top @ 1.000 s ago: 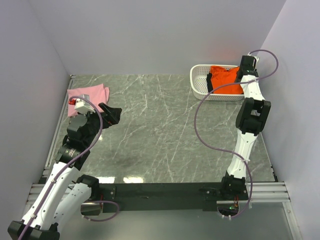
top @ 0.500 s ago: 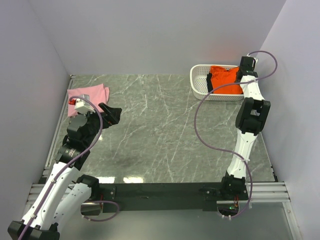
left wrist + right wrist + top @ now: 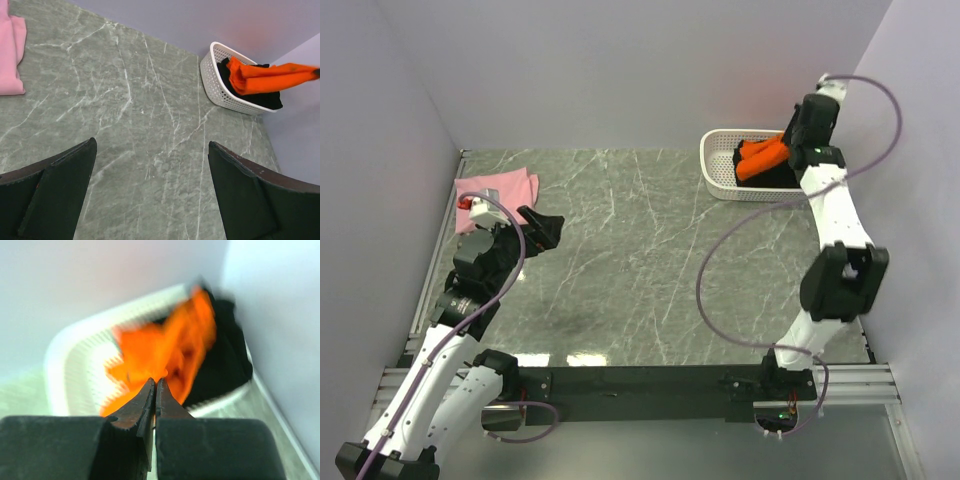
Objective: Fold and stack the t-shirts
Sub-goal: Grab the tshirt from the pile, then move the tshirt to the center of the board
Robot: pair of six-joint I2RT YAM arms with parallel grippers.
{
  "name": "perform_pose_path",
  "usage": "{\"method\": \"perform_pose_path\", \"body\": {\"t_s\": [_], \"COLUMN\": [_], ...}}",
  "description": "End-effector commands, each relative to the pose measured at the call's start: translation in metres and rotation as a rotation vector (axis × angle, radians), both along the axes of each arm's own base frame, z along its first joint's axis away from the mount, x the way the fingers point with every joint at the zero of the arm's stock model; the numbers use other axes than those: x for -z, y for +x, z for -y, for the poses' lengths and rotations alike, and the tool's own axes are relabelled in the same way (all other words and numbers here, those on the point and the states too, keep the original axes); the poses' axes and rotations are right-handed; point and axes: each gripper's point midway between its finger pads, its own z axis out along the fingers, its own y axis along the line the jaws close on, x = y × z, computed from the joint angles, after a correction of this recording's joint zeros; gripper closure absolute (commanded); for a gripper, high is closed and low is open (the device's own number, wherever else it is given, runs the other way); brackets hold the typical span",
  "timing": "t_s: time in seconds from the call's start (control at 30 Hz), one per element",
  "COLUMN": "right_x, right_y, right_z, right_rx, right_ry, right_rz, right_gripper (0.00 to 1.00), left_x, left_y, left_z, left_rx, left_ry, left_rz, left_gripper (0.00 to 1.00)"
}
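My right gripper (image 3: pixel 156 381) is shut on the bright orange t-shirt (image 3: pixel 172 347), above the white basket (image 3: pixel 715 168) at the table's back right. The shirt hangs stretched from the gripper (image 3: pixel 798 140) down into the basket, blurred in the right wrist view. A black t-shirt (image 3: pixel 264 100) lies in the basket under the orange t-shirt (image 3: pixel 270 76). The pale pink t-shirt (image 3: pixel 500 187) lies folded at the back left. My left gripper (image 3: pixel 546 228) hovers over the table just right of it, jaws wide open and empty (image 3: pixel 152 146).
The grey marble table (image 3: pixel 640 260) is enclosed by pale walls at the left, back and right. A purple cable (image 3: pixel 730 250) loops from the right arm over the table's right side. The basket (image 3: pixel 217 85) stands against the right wall.
The right gripper shut on the orange t-shirt and rose, its arm swinging up and back and pulling the shirt partly out of the basket. The left arm stayed still.
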Motion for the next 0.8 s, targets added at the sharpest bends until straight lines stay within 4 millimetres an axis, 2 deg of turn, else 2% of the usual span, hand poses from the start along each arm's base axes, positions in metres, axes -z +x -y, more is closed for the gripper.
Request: {"method": "perform_pose_path", "body": {"t_s": [0.0,0.07,0.1,0.13,0.17,0.2,0.23,0.27,0.3,0.33,0.37,0.4,0.43,0.47,0.5,0.53,0.57,0.6,0.63,0.67,0.7,0.73,0.77], "right_x": [-0.142,-0.157,-0.178,-0.186,-0.181,-0.201,-0.204,-0.191,-0.207,-0.194,-0.189,-0.194,-0.173,-0.168,-0.157,-0.132,-0.116,-0.097,-0.073,-0.058,-0.048,-0.026,-0.02], "right_y": [-0.027,-0.044,-0.063,-0.074,-0.084,-0.111,-0.124,-0.135,-0.164,-0.174,-0.184,-0.202,-0.209,-0.217,-0.219,-0.218,-0.216,-0.211,-0.209,-0.208,-0.208,-0.21,-0.211], "right_z": [-0.028,-0.045,-0.07,-0.079,-0.092,-0.114,-0.126,-0.137,-0.156,-0.166,-0.174,-0.182,-0.2,-0.208,-0.215,-0.225,-0.227,-0.229,-0.228,-0.224,-0.221,-0.218,-0.216], "right_rx": [-0.064,-0.102,-0.166,-0.197,-0.242,-0.317,-0.362,-0.4,-0.489,-0.532,-0.565,-0.613,-0.686,-0.721,-0.747,-0.774,-0.766,-0.755,-0.74,-0.711,-0.69,-0.666,-0.653], "right_ry": [0.011,0.001,0.0,0.004,0.014,0.04,0.055,0.08,0.105,0.13,0.167,0.187,0.217,0.247,0.26,0.275,0.285,0.287,0.289,0.286,0.285,0.289,0.297], "right_rz": [0.384,0.409,0.448,0.462,0.45,0.503,0.512,0.484,0.535,0.51,0.501,0.524,0.481,0.474,0.446,0.385,0.336,0.281,0.222,0.184,0.169,0.129,0.129], "right_gripper": [1.0,1.0,1.0,1.0,1.0,1.0,1.0,1.0,1.0,1.0,1.0,1.0,1.0,0.96,0.83,0.75,0.67,0.51,0.45,0.42,0.38,0.36,0.36], "left_x": [-0.016,-0.014,-0.013,-0.013,-0.012,-0.013,-0.014,-0.012,-0.012,-0.012,-0.012,-0.012,-0.011,-0.01,-0.009,-0.009,-0.009,-0.009,-0.009,-0.007,-0.005,-0.005,0.001], "left_y": [-0.001,-0.001,0.0,0.0,0.001,0.001,0.001,0.001,0.002,0.002,0.002,0.003,0.003,0.004,0.005,0.005,0.006,0.005,0.004,0.005,0.001,-0.001,0.0], "left_z": [0.002,0.0,-0.002,-0.003,-0.005,-0.006,-0.008,-0.009,-0.009,-0.01,-0.01,-0.01,-0.01,-0.01,-0.009,-0.008,-0.004,0.0,0.004,0.006,0.018,0.023,0.03], "left_rx": [0.011,-0.004,-0.014,-0.022,-0.03,-0.038,-0.046,-0.051,-0.054,-0.058,-0.061,-0.062,-0.063,-0.061,-0.056,-0.05,-0.031,-0.015,0.0,0.005,0.04,0.052,0.061], "left_ry": [-0.022,-0.016,-0.014,-0.012,-0.012,-0.008,-0.008,-0.006,-0.006,-0.005,-0.004,-0.004,-0.002,0.002,0.002,0.004,0.004,0.009,0.012,0.028,0.035,0.045,0.061], "left_rz": [0.056,0.049,0.047,0.047,0.044,0.047,0.044,0.041,0.041,0.039,0.039,0.037,0.036,0.035,0.034,0.034,0.037,0.039,0.041,0.038,0.034,0.028,0.007], "left_gripper": [0.01,0.01,0.01,0.01,0.01,0.01,0.01,0.01,0.01,0.01,0.01,0.01,0.01,0.01,0.01,0.02,0.03,0.07,0.09,0.1,0.12,0.13,0.14]}}
